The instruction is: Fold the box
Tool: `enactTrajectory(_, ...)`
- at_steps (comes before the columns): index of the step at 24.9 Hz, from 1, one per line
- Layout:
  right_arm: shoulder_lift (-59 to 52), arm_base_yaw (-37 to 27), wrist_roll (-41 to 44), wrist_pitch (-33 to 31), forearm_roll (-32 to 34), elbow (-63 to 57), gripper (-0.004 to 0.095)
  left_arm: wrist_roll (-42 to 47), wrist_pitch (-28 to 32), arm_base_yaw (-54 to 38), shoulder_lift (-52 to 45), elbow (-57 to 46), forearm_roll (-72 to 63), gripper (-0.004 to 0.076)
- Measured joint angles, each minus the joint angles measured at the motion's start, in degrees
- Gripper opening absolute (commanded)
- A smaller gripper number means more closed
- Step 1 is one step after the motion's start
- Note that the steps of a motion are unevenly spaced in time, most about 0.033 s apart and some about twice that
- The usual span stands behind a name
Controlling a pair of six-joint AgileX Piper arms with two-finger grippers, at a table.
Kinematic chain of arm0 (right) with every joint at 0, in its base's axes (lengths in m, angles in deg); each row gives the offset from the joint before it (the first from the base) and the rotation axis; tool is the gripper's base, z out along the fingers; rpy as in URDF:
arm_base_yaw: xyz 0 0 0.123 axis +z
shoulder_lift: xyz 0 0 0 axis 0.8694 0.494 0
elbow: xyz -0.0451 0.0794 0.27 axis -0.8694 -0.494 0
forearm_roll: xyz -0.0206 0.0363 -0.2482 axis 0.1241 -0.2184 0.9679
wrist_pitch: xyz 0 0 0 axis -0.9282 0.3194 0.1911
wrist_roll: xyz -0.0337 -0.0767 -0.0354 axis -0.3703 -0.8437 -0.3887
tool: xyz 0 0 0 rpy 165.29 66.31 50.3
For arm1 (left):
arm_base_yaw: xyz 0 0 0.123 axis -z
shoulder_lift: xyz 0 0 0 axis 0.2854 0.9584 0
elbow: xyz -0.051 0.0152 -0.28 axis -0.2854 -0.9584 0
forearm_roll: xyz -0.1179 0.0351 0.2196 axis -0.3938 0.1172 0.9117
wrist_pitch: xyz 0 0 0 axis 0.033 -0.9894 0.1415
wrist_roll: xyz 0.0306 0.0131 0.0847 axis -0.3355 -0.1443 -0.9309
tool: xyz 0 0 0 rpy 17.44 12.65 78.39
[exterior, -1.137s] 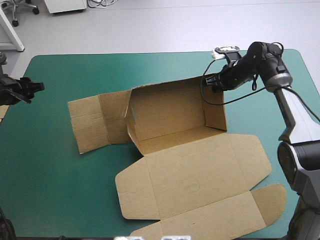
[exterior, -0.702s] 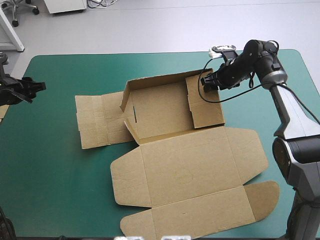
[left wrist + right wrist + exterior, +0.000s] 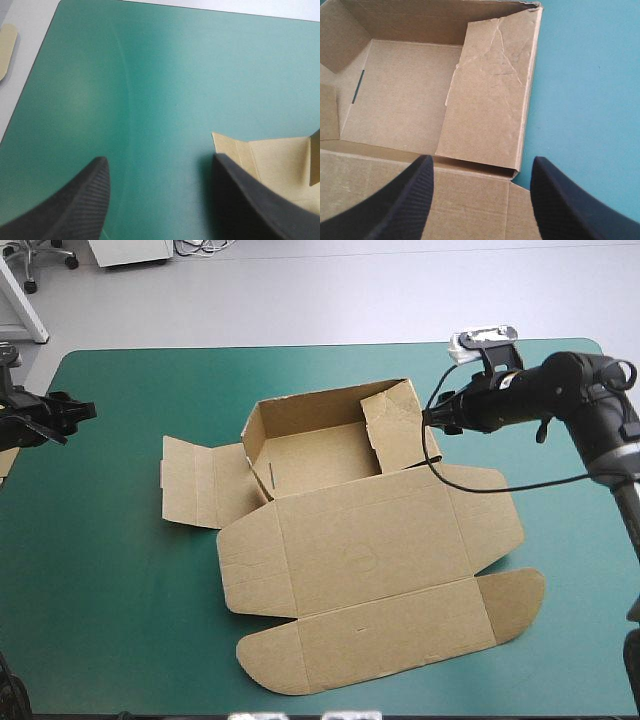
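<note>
The brown box (image 3: 330, 455) lies mid-table as an open tray, its far and side walls raised. Its lid (image 3: 370, 560) lies flat toward the near edge, and a side flap (image 3: 200, 485) is spread out to the left. The right wall panel (image 3: 490, 110) leans inward over the box floor (image 3: 400, 95). My right gripper (image 3: 437, 420) hovers just right of that wall. It is open (image 3: 480, 200) and holds nothing. My left gripper (image 3: 78, 415) stays at the table's left edge, open (image 3: 160, 200) over bare cover, with a corner of the spread flap (image 3: 265, 160) ahead of it.
A strip of pale board (image 3: 7, 45) shows off the table's left edge (image 3: 5, 462). Teal-green cover (image 3: 120, 620) lies bare left of the box and along the far side (image 3: 200, 375). The lid's rounded tabs reach close to the near edge.
My right gripper has opened, let go of the box's right wall and drawn back to the right. That wall panel now leans inward, and the whole box has shifted and turned slightly. The left arm has not moved.
</note>
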Motion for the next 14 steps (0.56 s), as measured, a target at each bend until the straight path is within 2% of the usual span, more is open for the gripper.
enactTrajectory(1, -1.7, 0.2, -1.2, 4.2, -0.2, -5.4, 0.0611, 0.0, 0.0, 0.0, 0.0, 0.0, -0.2, 0.0429)
enactTrajectory(2, -1.9, 0.2, -2.4, 6.4, -0.6, -7.4, 0.0710, 0.0, -0.1, 0.0, 0.0, 0.0, -0.3, 0.0429)
enactTrajectory(4, -0.5, 0.2, -7.1, 10.7, -2.7, -10.3, 0.0803, 0.0, -0.1, 0.0, 0.0, 0.0, -0.6, 0.0429)
enactTrajectory(5, 1.9, 0.2, -8.4, 12.6, -3.8, -10.2, 0.0806, 0.0, -0.1, 0.0, 0.0, 0.0, -0.7, 0.0429)
enactTrajectory(9, 7.6, 0.2, -9.2, 13.4, -4.4, -7.4, 0.0790, -0.3, -0.1, 0.0, 0.0, 0.0, -0.8, 0.0429)
enactTrajectory(14, 17.5, 0.2, -7.9, 8.1, -4.3, 1.6, 0.0751, -0.2, -0.1, 0.0, 0.0, 0.0, -0.8, 0.0429)
